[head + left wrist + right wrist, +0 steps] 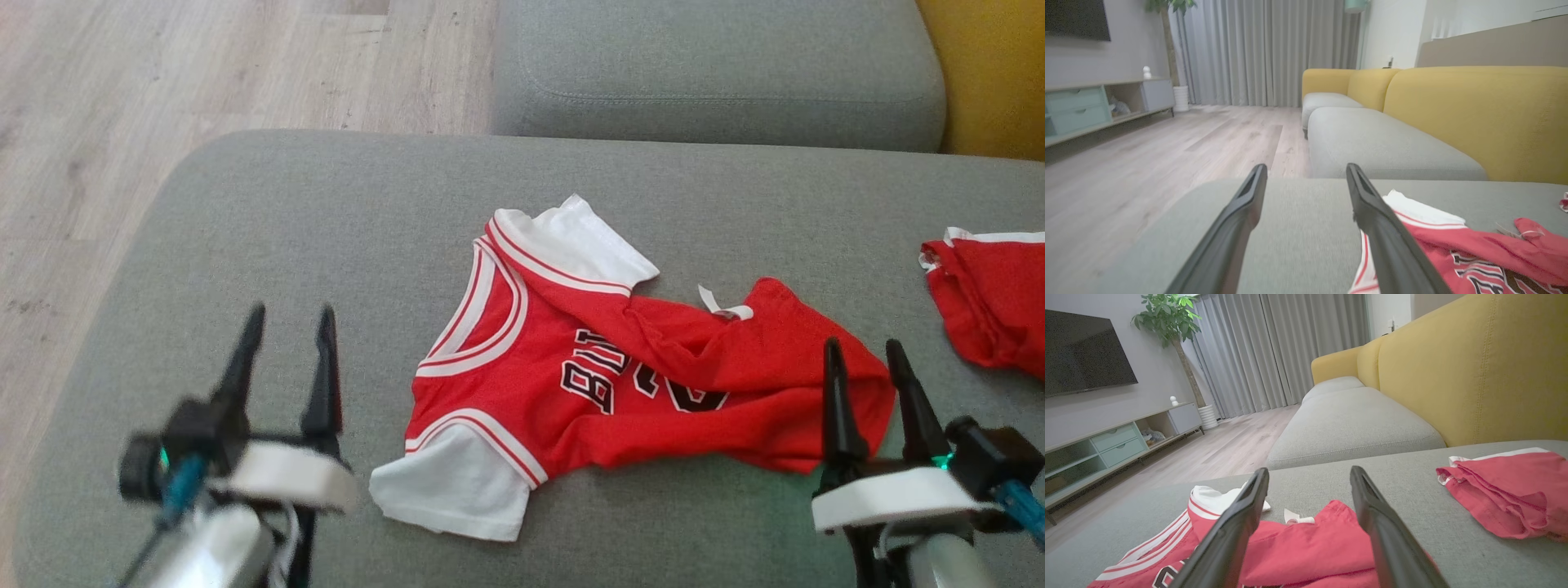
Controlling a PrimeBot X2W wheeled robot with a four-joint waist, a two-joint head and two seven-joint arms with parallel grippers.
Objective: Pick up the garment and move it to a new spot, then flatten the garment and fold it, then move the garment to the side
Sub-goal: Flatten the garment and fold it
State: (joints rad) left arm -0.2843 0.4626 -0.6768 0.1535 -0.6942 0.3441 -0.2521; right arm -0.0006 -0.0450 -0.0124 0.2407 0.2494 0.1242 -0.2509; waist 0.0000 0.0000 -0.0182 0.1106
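Garment (pixel 588 384) lies crumpled on the grey sofa cushion (pixel 326 229), right of the left gripper (pixel 291 310), which stands wide and empty; right gripper (pixel 863 345), also wide and empty, hovers at its hem.

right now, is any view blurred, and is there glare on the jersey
Head view: left gripper blurred, right gripper and jersey crisp, light even, no glare. Left wrist view: soft all over, jersey lettering smudged. Right wrist view: the sharpest, dimmer light, no glare.
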